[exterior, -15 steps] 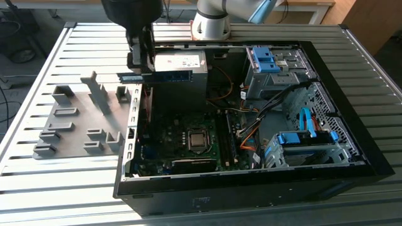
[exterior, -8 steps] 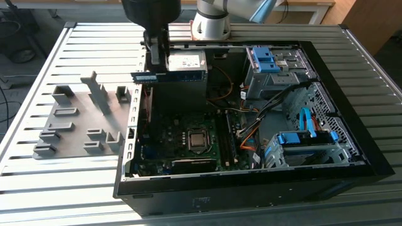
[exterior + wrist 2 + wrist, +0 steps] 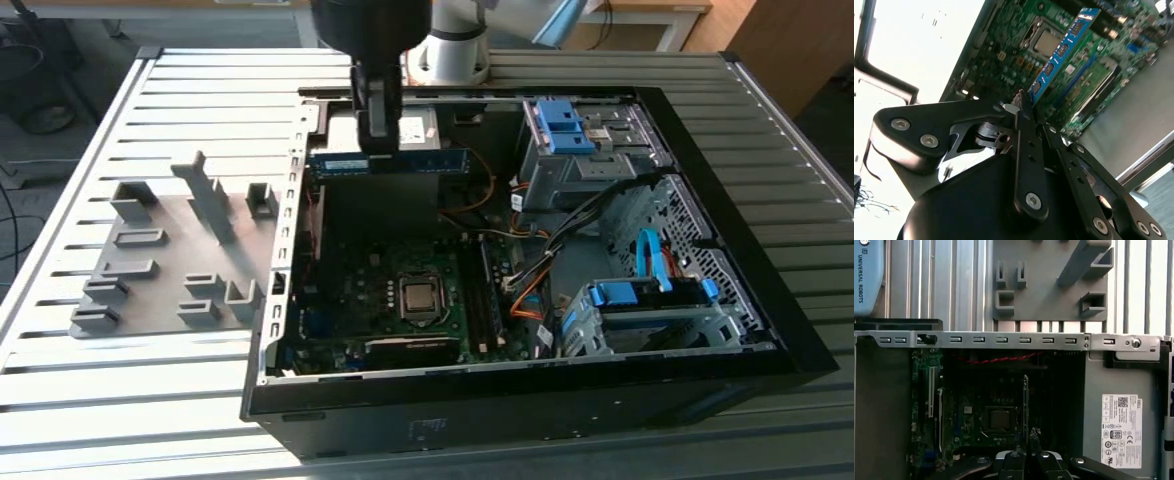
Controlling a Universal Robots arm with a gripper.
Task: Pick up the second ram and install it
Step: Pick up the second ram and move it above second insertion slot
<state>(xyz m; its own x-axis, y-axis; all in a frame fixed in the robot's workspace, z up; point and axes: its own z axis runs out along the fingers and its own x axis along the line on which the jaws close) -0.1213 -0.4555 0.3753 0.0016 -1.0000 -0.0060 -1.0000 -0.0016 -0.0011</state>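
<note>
Black gripper (image 3: 1024, 101) links loom closest in the second wrist view, jaws clamped shut on the ram (image 3: 1066, 44). Pickup looks done; seating is left. In the exterior view the stick hangs level in the air above the open case (image 3: 534, 400), at twelve o'clock from the CPU (image 3: 418, 297). Counted: two rams, one CPU, two blue brackets (image 3: 561, 125).
</note>
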